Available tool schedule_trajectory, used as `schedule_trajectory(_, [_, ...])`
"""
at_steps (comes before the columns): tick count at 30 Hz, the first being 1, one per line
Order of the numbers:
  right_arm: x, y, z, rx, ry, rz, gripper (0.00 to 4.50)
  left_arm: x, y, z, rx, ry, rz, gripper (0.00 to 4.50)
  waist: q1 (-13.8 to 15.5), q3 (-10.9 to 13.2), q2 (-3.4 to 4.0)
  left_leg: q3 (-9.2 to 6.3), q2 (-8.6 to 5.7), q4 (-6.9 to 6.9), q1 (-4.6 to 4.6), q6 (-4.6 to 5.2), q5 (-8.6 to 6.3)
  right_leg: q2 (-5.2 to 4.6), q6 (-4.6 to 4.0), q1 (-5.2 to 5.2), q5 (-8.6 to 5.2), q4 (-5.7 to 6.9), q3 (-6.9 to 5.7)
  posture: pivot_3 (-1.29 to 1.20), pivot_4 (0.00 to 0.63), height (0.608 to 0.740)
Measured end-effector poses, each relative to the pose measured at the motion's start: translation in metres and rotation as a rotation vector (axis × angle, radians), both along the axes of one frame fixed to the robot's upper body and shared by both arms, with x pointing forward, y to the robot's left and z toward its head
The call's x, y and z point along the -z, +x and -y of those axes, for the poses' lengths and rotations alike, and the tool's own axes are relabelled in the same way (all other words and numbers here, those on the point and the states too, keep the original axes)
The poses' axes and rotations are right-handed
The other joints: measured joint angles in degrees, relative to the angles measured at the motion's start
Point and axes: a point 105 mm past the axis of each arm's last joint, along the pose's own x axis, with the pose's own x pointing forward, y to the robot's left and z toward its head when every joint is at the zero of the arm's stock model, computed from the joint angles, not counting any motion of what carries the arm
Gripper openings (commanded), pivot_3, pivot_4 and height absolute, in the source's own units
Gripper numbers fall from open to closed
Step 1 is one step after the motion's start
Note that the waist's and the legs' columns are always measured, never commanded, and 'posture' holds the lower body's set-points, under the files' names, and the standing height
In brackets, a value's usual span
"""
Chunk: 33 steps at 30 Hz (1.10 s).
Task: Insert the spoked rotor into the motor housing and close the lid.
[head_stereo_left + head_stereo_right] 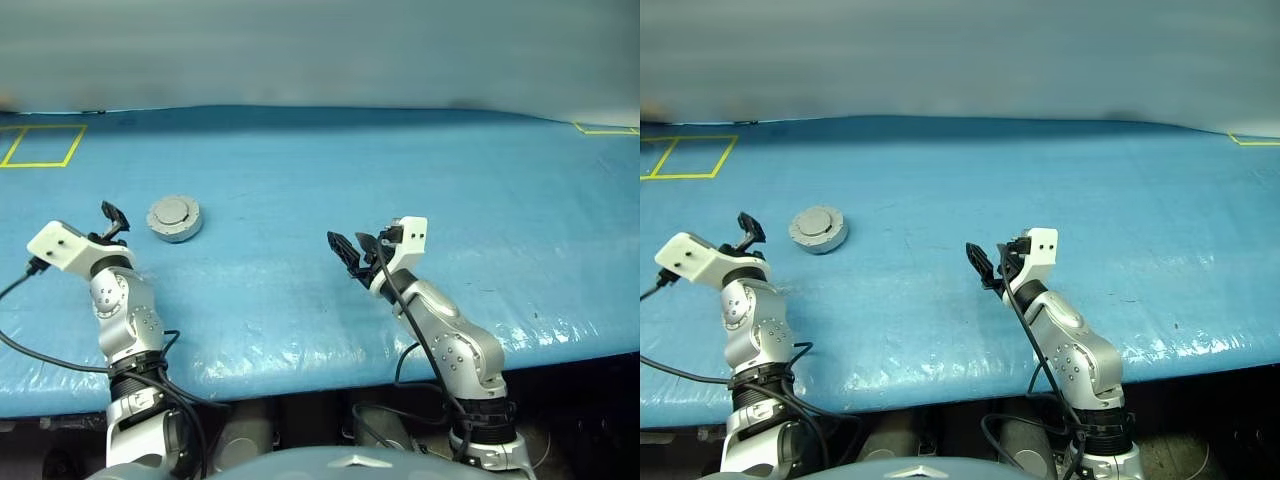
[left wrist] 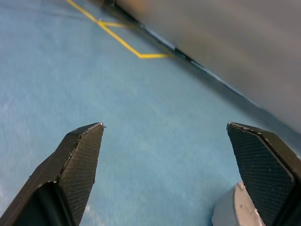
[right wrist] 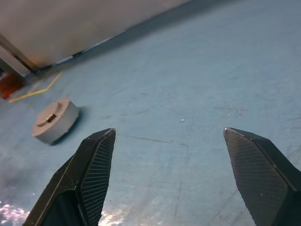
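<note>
**Housing closed on the table, both grippers spread and empty**

The housing (image 1: 174, 218) sits on the blue table (image 1: 400, 180), toward the robot's left side and away from the near edge. Its lid (image 1: 173, 211) is on top, plain light grey face up with a raised round centre, so the windings and the rotor cannot be seen. It stands flat, with nothing else touching it.

The left gripper (image 1: 113, 222) is just beside the housing, on its left, and clear of it. Its fingers (image 2: 80, 160) stand wide apart with nothing between them; in the left wrist view a grey edge of the housing (image 2: 237, 209) shows beside one fingertip, with no visible contact.

The right gripper (image 1: 350, 248) hangs over the middle of the table, well apart from the housing and pointing toward it. Its fingers (image 3: 96, 169) are also spread wide and hold nothing; the right wrist view shows the housing (image 3: 55, 120) far off beyond them.

Yellow tape lines (image 1: 40, 146) mark a rectangle at the table's far left corner.
</note>
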Motion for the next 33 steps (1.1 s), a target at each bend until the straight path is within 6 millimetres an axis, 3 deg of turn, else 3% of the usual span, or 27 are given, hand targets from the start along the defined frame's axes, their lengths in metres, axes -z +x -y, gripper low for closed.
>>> schedule_trajectory(1, [-0.001, 0.001, 0.002, 0.004, -0.044, 0.03, 3.87, -0.009, 0.005, 0.016, 0.097, 0.062, 0.022, 4.47, 0.05, 0.0, 0.0, 0.03, -0.02, 0.0, -0.01, 0.0, 0.0, -0.01, -0.01, -0.01, -0.01, 0.0, 0.0, 0.0, 0.15, 0.74])
schedule_trajectory(5, [-0.013, 0.004, 0.005, -0.008, -0.187, 0.172, 3.87, -0.034, 0.009, 0.113, 0.632, 0.323, 0.096, 4.47, -0.32, -0.01, 0.02, 0.16, -0.02, -0.01, 0.02, 0.03, -0.01, -0.04, -0.01, -0.04, -0.01, 0.0, 0.07, 0.0, 0.15, 0.74])
schedule_trajectory(8, [-0.013, 0.004, 0.009, -0.028, -0.258, 0.205, 3.87, -0.026, -0.006, 0.165, 0.954, 0.449, 0.069, 4.47, -0.99, 0.0, 0.05, 0.24, 0.1, -0.07, 0.08, 0.0, 0.0, 0.04, 0.02, -0.07, 0.0, 0.01, 0.07, 0.0, 0.15, 0.74])
schedule_trajectory(11, [-0.012, 0.004, 0.015, -0.041, -0.298, 0.209, 3.87, -0.001, -0.023, 0.192, 1.188, 0.574, -0.026, 4.47, -1.16, 0.01, 0.07, 0.26, 0.19, -0.25, 0.16, -0.15, 0.09, 0.16, -0.05, -0.09, -0.06, 0.02, 0.11, 0.0, 0.15, 0.74])
schedule_trajectory(15, [-0.01, 0.004, 0.02, -0.058, -0.335, 0.204, 3.87, 0.031, -0.035, 0.203, 1.328, 0.658, -0.136, 4.47, -0.82, 0.01, 0.08, 0.2, 0.24, -0.31, 0.16, -0.2, 0.13, 0.23, -0.15, -0.12, -0.22, 0.04, 0.16, 0.0, 0.15, 0.74])
schedule_trajectory(19, [0.001, -0.003, 0.025, -0.112, -0.415, 0.188, 4.47, 0.049, -0.048, 0.211, 1.429, 0.685, -0.18, 4.5, -0.51, 0.01, 0.07, 0.21, 0.23, -0.29, 0.13, 0.04, -0.02, 0.18, -0.23, -0.15, -0.17, 0.02, 0.22, 0.0, 0.15, 0.74])
schedule_trajectory(23, [0.013, -0.012, 0.019, -0.176, -0.413, 0.16, 4.47, 0.051, -0.052, 0.217, 1.458, 0.676, -0.164, 4.5, -0.47, 0.01, 0.07, 0.21, 0.22, -0.28, 0.12, 0.07, -0.03, 0.16, -0.28, -0.15, -0.13, 0.01, 0.22, 0.0, 0.15, 0.74])
schedule_trajectory(33, [0.016, -0.014, 0.018, -0.188, -0.435, 0.167, 4.47, 0.047, -0.049, 0.217, 1.443, 0.667, -0.153, 4.5, -0.47, 0.01, 0.07, 0.2, 0.22, -0.25, 0.13, 0.1, -0.04, 0.16, -0.25, -0.14, -0.13, 0.03, 0.22, 0.0, 0.15, 0.74])
